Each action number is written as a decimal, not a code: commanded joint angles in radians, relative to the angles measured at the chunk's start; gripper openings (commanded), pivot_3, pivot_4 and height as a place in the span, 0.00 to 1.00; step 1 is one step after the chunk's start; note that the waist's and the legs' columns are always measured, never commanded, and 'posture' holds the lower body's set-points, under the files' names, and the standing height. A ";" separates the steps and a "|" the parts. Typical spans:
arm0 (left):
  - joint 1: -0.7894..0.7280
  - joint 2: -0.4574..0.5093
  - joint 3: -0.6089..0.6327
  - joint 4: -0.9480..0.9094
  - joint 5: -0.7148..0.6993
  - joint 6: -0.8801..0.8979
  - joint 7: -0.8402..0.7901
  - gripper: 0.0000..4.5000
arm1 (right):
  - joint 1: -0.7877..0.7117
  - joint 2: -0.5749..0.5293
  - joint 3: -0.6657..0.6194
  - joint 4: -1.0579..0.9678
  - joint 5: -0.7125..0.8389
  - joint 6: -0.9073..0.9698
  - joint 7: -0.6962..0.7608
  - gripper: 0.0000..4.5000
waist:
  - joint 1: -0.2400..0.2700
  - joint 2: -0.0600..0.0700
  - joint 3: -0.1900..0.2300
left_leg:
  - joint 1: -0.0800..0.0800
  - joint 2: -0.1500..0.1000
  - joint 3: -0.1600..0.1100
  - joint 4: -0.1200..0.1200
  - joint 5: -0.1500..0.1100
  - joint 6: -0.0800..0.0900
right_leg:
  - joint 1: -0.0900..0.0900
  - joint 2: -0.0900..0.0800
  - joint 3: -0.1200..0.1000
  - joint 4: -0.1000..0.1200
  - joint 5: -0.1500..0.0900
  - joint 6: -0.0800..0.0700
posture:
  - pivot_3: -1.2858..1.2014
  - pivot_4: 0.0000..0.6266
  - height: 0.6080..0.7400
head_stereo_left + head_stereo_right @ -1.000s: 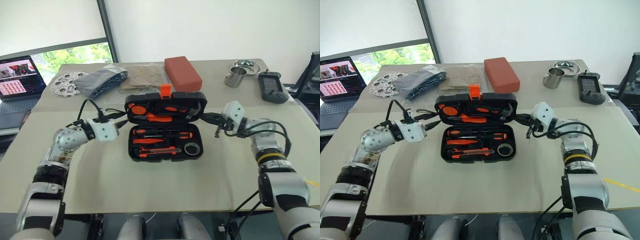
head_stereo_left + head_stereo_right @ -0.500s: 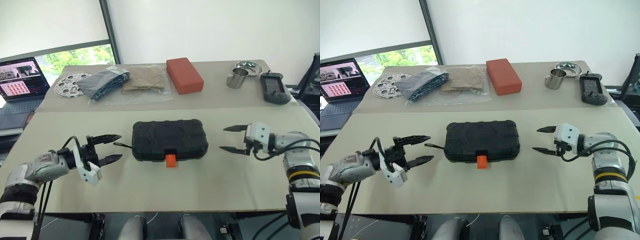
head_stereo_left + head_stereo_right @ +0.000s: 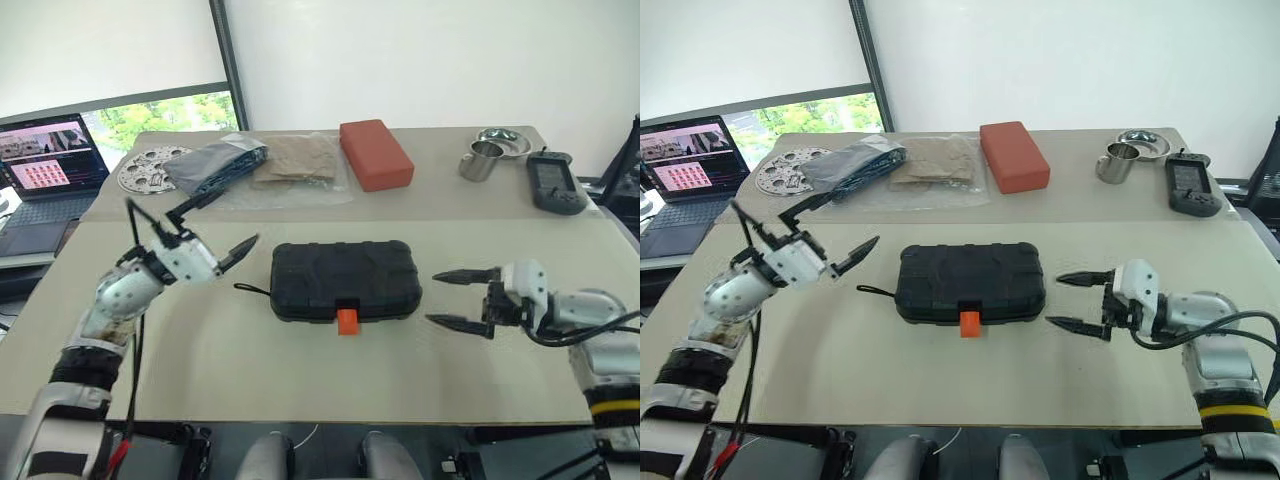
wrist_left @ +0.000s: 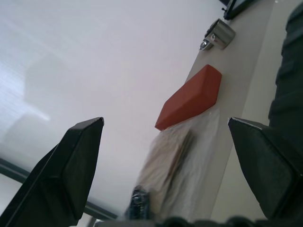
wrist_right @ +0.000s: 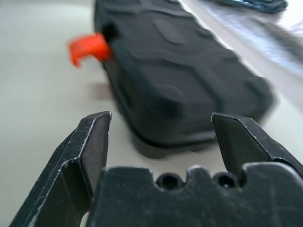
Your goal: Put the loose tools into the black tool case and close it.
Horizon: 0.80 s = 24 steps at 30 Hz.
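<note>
Left gripper (image 3: pixel 213 226): fingers held wide apart, nothing gripped, raised just beside the case's left end.
Right gripper (image 3: pixel 458 298): fingers spread, nothing held, aimed at the case's right end, apart from it.
Black tool case (image 3: pixel 345 279): lid shut, laid flat mid-table between both grippers.
Orange latch (image 3: pixel 347 321): seen sticking out from the near edge.
Red block (image 3: pixel 376 154): placed behind the case.

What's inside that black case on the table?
The black tool case lies shut, lid down, its orange latch sticking out at the front. Its contents are covered by the lid, so nothing inside can be seen. No loose tools lie beside it on the table.
</note>
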 commanded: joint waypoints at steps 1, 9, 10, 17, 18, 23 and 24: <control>-0.063 -0.064 -0.042 -0.107 -0.177 0.335 -0.172 1.00 | 0.051 -0.028 0.029 -0.205 0.062 0.187 -0.040 0.87 | -0.005 -0.001 0.000 | 0.000 0.000 0.000 0.000 0.000 0.000 | 0.000 0.000 0.000 -0.001 0.000 0.000 | 0.52 0.24 0.75; -0.130 -0.116 -0.164 -0.024 -0.142 0.591 -0.503 1.00 | 0.038 0.009 0.172 -0.288 0.003 0.329 -0.084 0.87 | -0.032 -0.003 0.001 | 0.002 0.001 0.000 0.000 0.000 0.000 | 0.000 0.009 0.003 -0.002 -0.004 0.007 | 0.52 0.24 0.75; -0.148 -0.128 -0.160 0.013 -0.125 0.581 -0.505 1.00 | 0.018 0.024 0.189 -0.252 -0.031 0.303 -0.097 0.87 | -0.033 -0.004 0.002 | 0.002 0.002 -0.001 0.000 0.000 0.000 | 0.000 0.011 0.006 -0.002 -0.004 0.007 | 0.52 0.24 0.75; -0.204 -0.173 -0.120 0.147 -0.060 0.559 -0.496 1.00 | -0.261 0.201 0.157 0.155 -0.249 0.073 -0.384 0.87 | -0.042 -0.009 0.004 | 0.002 0.003 -0.002 0.002 0.000 0.000 | 0.000 0.015 0.010 -0.003 -0.004 0.006 | 0.52 0.24 0.75; -0.202 -0.175 -0.116 0.149 -0.056 0.563 -0.497 1.00 | -0.303 0.229 0.133 0.207 -0.256 0.050 -0.435 0.87 | -0.043 -0.008 0.003 | 0.003 0.003 -0.002 0.001 0.000 0.000 | 0.000 0.015 0.011 -0.002 -0.003 0.006 | 0.52 0.24 0.75; -0.198 -0.204 -0.090 0.148 -0.044 0.581 -0.482 1.00 | -0.387 0.275 0.093 0.345 -0.289 -0.031 -0.528 0.87 | -0.032 -0.007 0.003 | 0.002 0.002 -0.004 0.000 0.001 0.001 | -0.001 0.015 0.011 -0.001 0.001 -0.002 | 0.52 0.24 0.75; -0.197 -0.211 -0.087 0.147 -0.041 0.585 -0.478 1.00 | -0.388 0.274 0.092 0.352 -0.291 -0.030 -0.526 0.87 | -0.029 -0.008 0.003 | 0.002 0.002 -0.004 0.000 0.001 0.001 | -0.001 0.015 0.010 -0.001 0.001 -0.002 | 0.52 0.24 0.75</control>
